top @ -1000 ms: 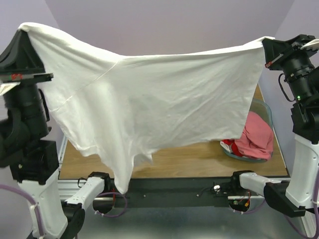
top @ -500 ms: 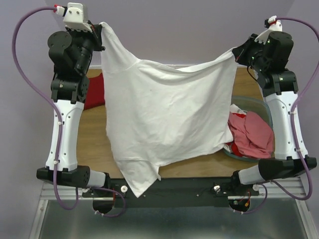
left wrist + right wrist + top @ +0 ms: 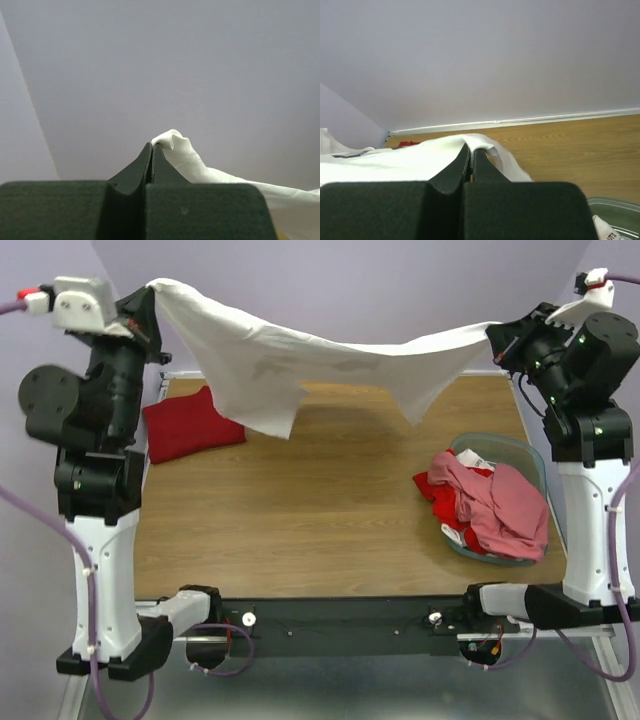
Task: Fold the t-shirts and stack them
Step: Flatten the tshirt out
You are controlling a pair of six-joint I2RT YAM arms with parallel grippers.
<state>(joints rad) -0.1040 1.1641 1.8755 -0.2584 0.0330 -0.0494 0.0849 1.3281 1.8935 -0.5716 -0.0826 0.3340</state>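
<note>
The large white t-shirt [image 3: 300, 355] hangs stretched in the air between my two grippers, above the far part of the table. My left gripper [image 3: 152, 295] is shut on its left corner; the cloth bunches at the fingertips in the left wrist view [image 3: 175, 145]. My right gripper [image 3: 497, 335] is shut on its right corner, seen draped over the jaws in the right wrist view [image 3: 470, 142]. A folded dark red t-shirt [image 3: 190, 425] lies at the table's far left. Red and pink t-shirts [image 3: 490, 505] are heaped at the right, spilling from the bin.
A teal plastic bin [image 3: 525, 455] stands at the table's right edge under the heap of shirts. The wooden table [image 3: 300, 510] shows bare wood across its middle and front. Both arms are raised high at the sides.
Both grippers have swung the white shirt down and away toward the far side; it went from hanging down over the table to billowing out nearly level, and the folded dark red shirt now shows.
</note>
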